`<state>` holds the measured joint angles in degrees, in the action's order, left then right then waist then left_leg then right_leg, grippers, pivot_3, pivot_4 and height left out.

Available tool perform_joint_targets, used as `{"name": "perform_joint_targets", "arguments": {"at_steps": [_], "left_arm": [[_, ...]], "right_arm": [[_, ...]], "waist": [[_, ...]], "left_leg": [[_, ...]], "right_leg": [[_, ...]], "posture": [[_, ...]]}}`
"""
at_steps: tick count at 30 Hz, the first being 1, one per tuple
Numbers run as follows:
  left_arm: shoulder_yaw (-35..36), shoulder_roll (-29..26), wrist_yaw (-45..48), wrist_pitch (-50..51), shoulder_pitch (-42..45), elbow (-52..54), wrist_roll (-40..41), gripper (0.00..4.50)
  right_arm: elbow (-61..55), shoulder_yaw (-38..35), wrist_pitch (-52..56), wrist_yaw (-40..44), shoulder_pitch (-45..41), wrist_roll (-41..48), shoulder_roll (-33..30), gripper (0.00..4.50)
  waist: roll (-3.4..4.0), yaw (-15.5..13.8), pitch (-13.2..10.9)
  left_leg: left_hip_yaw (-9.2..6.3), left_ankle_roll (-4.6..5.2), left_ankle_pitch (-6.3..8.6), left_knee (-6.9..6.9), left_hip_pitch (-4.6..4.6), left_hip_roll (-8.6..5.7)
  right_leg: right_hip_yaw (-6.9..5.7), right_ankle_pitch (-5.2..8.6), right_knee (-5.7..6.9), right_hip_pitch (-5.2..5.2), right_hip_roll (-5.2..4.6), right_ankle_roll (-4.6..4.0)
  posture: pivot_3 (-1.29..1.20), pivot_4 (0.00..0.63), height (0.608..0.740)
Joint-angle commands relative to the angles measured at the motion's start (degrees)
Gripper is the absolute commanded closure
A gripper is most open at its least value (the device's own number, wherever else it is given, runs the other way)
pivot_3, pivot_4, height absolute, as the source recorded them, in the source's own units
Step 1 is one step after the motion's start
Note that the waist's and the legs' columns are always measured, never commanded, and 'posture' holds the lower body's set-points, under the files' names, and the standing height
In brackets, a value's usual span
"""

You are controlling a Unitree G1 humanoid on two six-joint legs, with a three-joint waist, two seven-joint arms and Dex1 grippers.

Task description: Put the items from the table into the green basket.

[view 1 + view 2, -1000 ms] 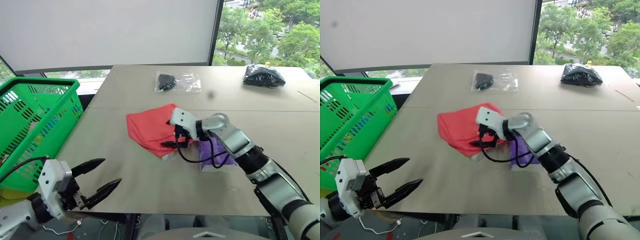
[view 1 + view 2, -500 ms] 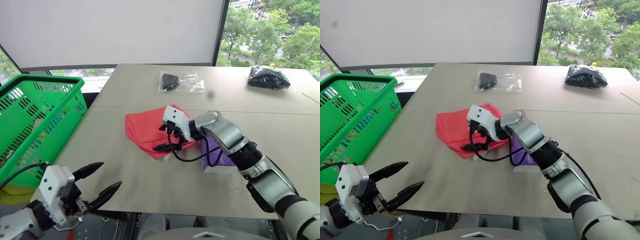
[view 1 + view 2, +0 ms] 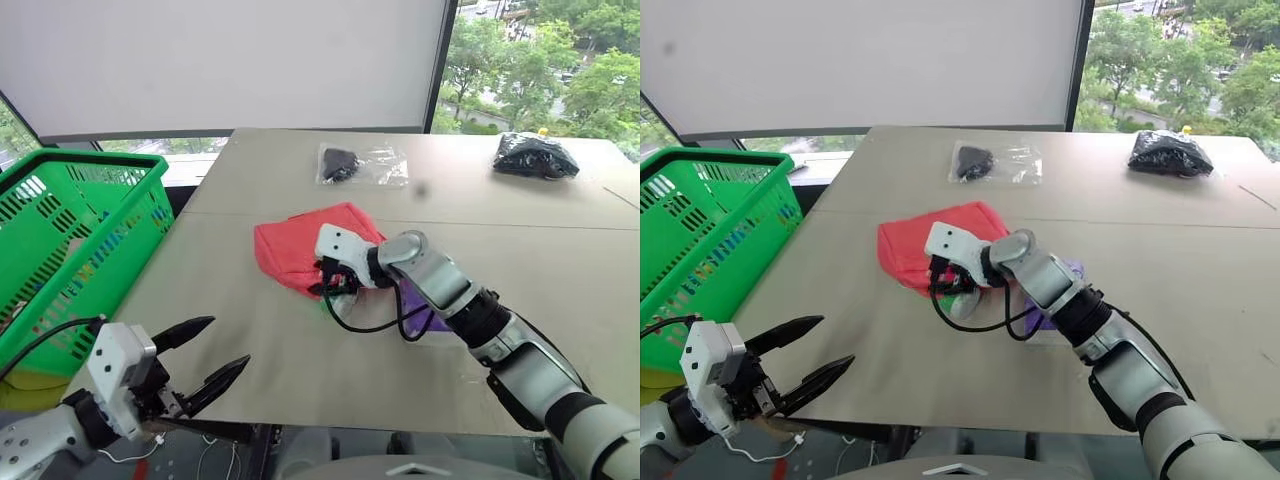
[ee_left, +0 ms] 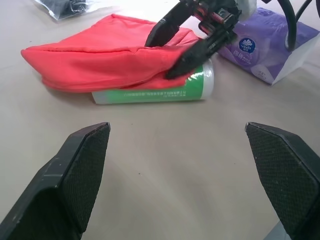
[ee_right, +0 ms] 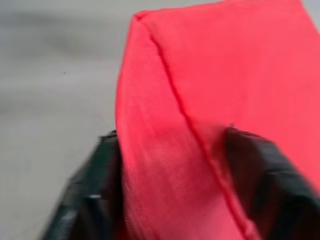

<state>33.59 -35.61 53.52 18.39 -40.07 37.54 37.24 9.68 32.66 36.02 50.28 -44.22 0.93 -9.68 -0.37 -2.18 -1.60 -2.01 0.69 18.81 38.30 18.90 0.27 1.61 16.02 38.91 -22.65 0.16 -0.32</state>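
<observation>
The crumpled red fabric pouch (image 3: 300,250), draped over a green cylindrical bottle (image 4: 150,93) mid-table, is being closed on at its edge by the right gripper (image 4: 175,47) for lifting toward the green lattice basket (image 3: 70,250), while the left gripper (image 3: 205,362) is held spread.

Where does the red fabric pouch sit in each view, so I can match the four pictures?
Left eye: red fabric pouch mid-table, at the right gripper.
Right eye: mid-table, shifted slightly left.
Left wrist: draped over the green bottle.
Right wrist: between the black fingers.
Shared landmark: the right gripper closing on the pouch's edge.
</observation>
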Motion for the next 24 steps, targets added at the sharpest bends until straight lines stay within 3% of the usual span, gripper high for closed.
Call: {"name": "perform_joint_targets", "arguments": {"at_steps": [1,3,10,15,20,24], "left_arm": [[0.53,-0.69,0.07,-0.28,0.44,0.27,-0.01,0.00],[0.38,-0.63,-0.15,-0.36,1.08,0.29,0.15,0.00],[1.75,-0.74,-5.64,3.14,9.83,2.85,10.17,0.00],[-1.32,-2.56,-9.13,5.33,18.56,2.72,12.72,0.00],[-6.38,-3.95,-11.77,7.59,26.13,2.85,12.80,0.00],[-9.01,-4.31,-11.69,8.02,29.88,1.46,12.60,0.00]], "right_arm": [[-0.37,-1.71,0.32,-0.31,-0.82,0.07,0.11,3.49],[-0.93,-2.83,0.17,-0.26,-1.06,0.50,0.14,4.44],[-2.73,-16.74,6.14,-4.75,-7.55,7.68,2.39,4.44],[4.35,-28.95,0.03,-11.96,-14.85,10.55,1.74,4.44],[12.63,-40.37,-7.64,-19.21,-22.29,13.11,-2.03,4.44],[14.83,-46.06,-8.57,-21.40,-26.31,14.62,-9.64,4.44]], "waist": [[0.00,0.02,0.00],[0.00,0.02,0.00],[0.05,-0.11,-0.13],[0.07,0.01,-0.13],[0.04,0.31,-0.11],[0.02,1.11,-0.09]], "left_leg": [[0.00,0.00,0.00,0.00,0.00,0.00],[0.00,0.00,0.00,0.00,0.00,0.00],[-0.07,0.00,0.00,0.02,0.07,0.00],[-0.16,-0.03,-0.02,-0.04,0.12,-0.03],[-0.12,-0.15,-0.08,-0.01,0.43,-0.13],[-0.10,-0.31,-0.19,0.04,1.18,-0.14]], "right_leg": [[0.00,0.00,0.00,0.00,0.00,0.00],[0.01,0.00,0.00,0.01,0.00,0.00],[-0.06,-0.01,-0.01,-0.02,-0.04,0.01],[-0.14,-0.01,-0.05,-0.05,-0.04,0.00],[-0.09,-0.02,-0.06,-0.32,-0.15,0.01],[-0.08,-0.04,0.03,-1.06,-0.16,0.01]], "posture": [[0.14,0.000,0.740],[0.14,0.000,0.740],[0.12,0.000,0.740],[0.10,0.000,0.740],[0.08,0.000,0.740],[0.03,0.000,0.740]]}}
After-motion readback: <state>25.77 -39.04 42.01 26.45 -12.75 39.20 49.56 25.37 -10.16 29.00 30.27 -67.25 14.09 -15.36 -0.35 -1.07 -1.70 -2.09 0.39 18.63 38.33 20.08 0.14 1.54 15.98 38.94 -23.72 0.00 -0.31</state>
